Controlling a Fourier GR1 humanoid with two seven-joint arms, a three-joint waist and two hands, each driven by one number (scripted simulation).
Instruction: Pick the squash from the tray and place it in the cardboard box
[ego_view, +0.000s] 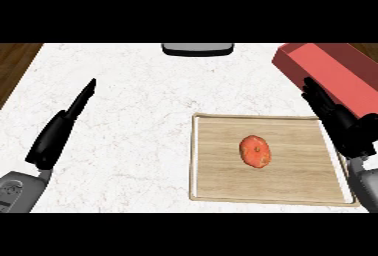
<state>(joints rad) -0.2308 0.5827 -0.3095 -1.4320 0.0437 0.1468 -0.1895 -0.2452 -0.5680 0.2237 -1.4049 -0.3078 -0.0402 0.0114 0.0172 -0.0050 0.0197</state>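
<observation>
White marble tabletop (148, 100) w/ pale wooden tray (221, 180); orange oval squash (255, 151) mid-tray. Right hand (341, 122) at tray's right edge, fingers (319, 97) straight & together: best closed across squash's short axis.

This looks like a kitchen. The work surface is a broad white marble-patterned counter top (140, 115) with faint grey veining, and dark brown wood flooring (13, 62) shows past its far corners. On the counter lies a pale rectangular wooden tray (194, 160) with a raised rim. It carries food, an oval orange-red squash (255, 151).
</observation>
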